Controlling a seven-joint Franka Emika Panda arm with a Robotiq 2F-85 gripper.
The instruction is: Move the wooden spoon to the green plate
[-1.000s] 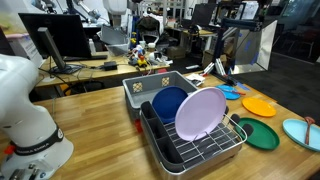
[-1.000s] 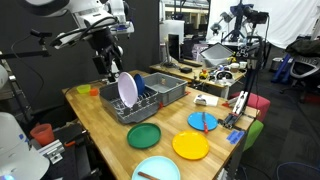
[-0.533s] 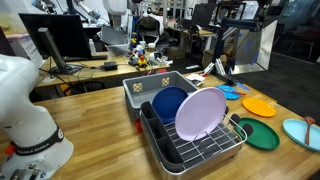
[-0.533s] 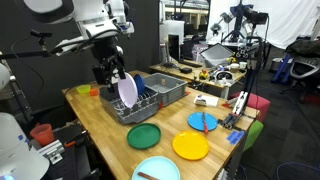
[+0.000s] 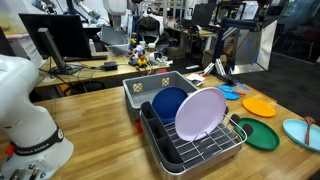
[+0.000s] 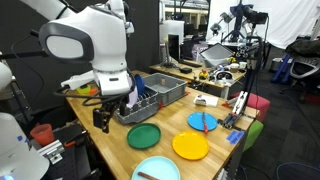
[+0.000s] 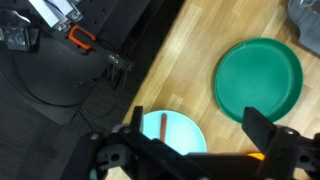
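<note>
The wooden spoon (image 7: 164, 126) lies on the pale teal plate (image 7: 180, 135); in both exterior views it is a thin brown stick (image 6: 148, 176) (image 5: 310, 122). The dark green plate (image 7: 258, 78) lies empty beside the teal plate, and it shows in both exterior views (image 6: 143, 136) (image 5: 257, 134). My gripper (image 7: 200, 140) is open and empty. It hangs above the table, with the teal plate and spoon under one finger and the green plate just ahead. In an exterior view the gripper (image 6: 102, 120) is well above the table's left edge, beside the green plate.
A dish rack (image 5: 190, 150) holds a large lavender plate (image 5: 200, 113) and a blue plate (image 5: 168, 101). A grey bin (image 6: 165, 90) stands behind it. An orange plate (image 6: 190, 146) and a blue plate (image 6: 203, 121) lie near the green one. The table edge and dark floor with cables (image 7: 60, 80) are close by.
My arm has swung from high over the dish rack to a lower place above the table's edge beside the green plate. The plates and spoon have not moved.
</note>
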